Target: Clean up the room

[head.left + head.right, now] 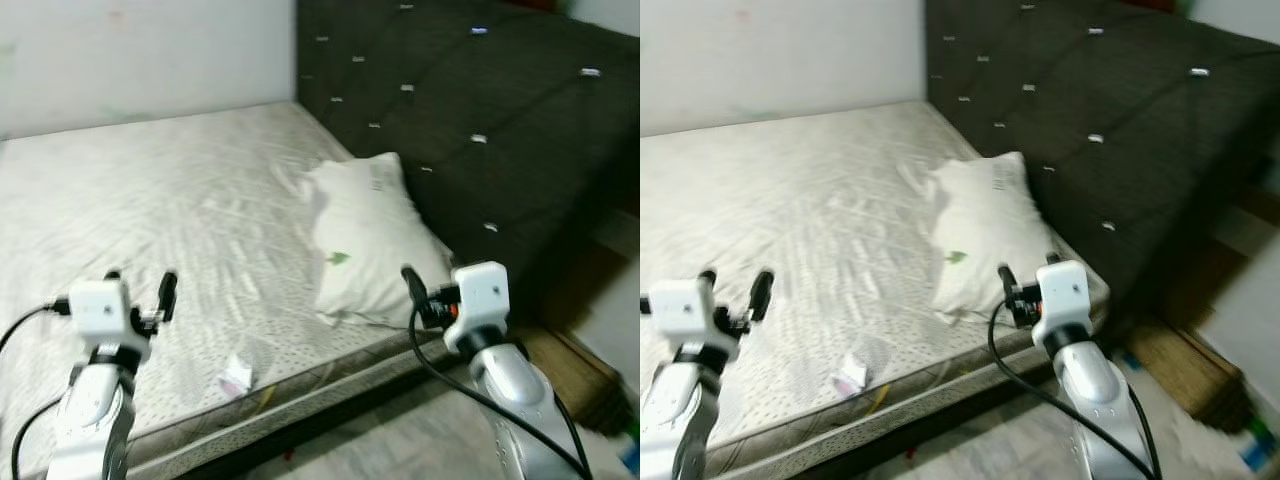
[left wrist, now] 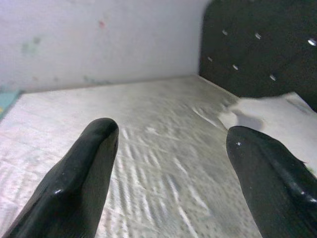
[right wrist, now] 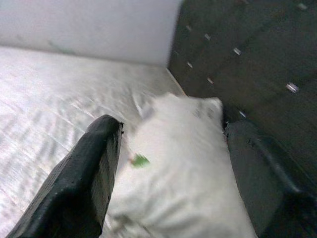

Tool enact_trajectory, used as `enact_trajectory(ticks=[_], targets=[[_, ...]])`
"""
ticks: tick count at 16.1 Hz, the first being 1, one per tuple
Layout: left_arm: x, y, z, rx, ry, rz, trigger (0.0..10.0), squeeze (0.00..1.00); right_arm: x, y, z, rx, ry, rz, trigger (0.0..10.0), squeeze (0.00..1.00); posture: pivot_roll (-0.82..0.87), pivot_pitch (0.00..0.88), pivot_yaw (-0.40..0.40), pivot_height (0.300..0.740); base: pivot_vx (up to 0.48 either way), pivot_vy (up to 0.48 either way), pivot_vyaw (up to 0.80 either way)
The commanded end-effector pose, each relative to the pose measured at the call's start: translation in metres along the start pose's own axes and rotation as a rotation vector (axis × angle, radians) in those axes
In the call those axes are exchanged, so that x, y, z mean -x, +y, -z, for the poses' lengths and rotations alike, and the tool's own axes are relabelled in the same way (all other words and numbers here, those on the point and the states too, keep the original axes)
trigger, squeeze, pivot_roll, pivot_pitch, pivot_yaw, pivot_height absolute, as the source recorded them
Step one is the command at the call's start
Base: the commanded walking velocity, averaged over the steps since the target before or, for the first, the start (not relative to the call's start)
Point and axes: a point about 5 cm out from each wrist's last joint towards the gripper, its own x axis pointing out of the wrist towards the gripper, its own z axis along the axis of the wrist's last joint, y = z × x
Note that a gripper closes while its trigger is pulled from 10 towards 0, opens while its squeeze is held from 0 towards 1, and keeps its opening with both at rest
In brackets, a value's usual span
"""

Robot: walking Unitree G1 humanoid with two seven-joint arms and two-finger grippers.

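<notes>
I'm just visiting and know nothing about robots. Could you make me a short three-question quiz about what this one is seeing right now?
1. True or false: the white pillow lies on the mattress against the dark tufted headboard.
2. Multiple choice: the small crumpled wrapper lies (A) on the pillow, (B) near the mattress's front edge, between the two arms, (C) on the floor.
3. Fill in: the right gripper points at the ______, its fingers spread apart.

Key
1. True.
2. B. It sits nearer the left gripper, which is also open and holds nothing.
3. Pillow.
</notes>
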Motion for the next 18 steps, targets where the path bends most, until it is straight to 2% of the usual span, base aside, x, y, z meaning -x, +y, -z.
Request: enact_trajectory(ticks=[1,3,5,7,12,18], targets=[[-0.002,0.000,-0.001,-0.008,-0.006,-0.003,10.0,0.00,-0.003,0.003,-0.001,0.011,-0.010,-0.011,10.0,0.00,-0.06,0.000,-0.046,0.740,0.000,0.000,0.80],[-0.003,0.000,-0.001,-0.009,-0.011,0.000,10.0,0.00,-0.005,0.005,-0.002,0.018,-0.022,-0.021,10.0,0.00,-0.06,0.000,-0.046,0.740,0.000,0.000,0.80],[-0.007,-0.005,-0.001,0.033,-0.014,0.017,10.0,0.00,-0.017,0.010,-0.010,0.006,-0.058,-0.049,10.0,0.00,-0.07,0.000,-0.040,0.740,0.000,0.000,0.80],[-0.007,-0.008,-0.006,0.034,-0.033,0.011,10.0,0.00,-0.021,0.012,-0.012,0.001,-0.065,-0.058,10.0,0.00,-0.06,0.000,-0.046,0.740,0.000,0.000,0.80],[-0.004,-0.010,-0.008,-0.039,-0.052,0.018,10.0,0.00,-0.021,0.013,-0.010,0.000,-0.059,-0.071,10.0,0.00,-0.06,0.000,-0.049,0.740,0.000,0.000,0.80],[-0.011,-0.015,-0.004,-0.014,-0.028,0.056,10.0,0.00,-0.020,0.015,-0.009,-0.016,-0.059,-0.063,10.0,0.00,-0.06,0.000,-0.037,0.740,0.000,0.000,0.80]])
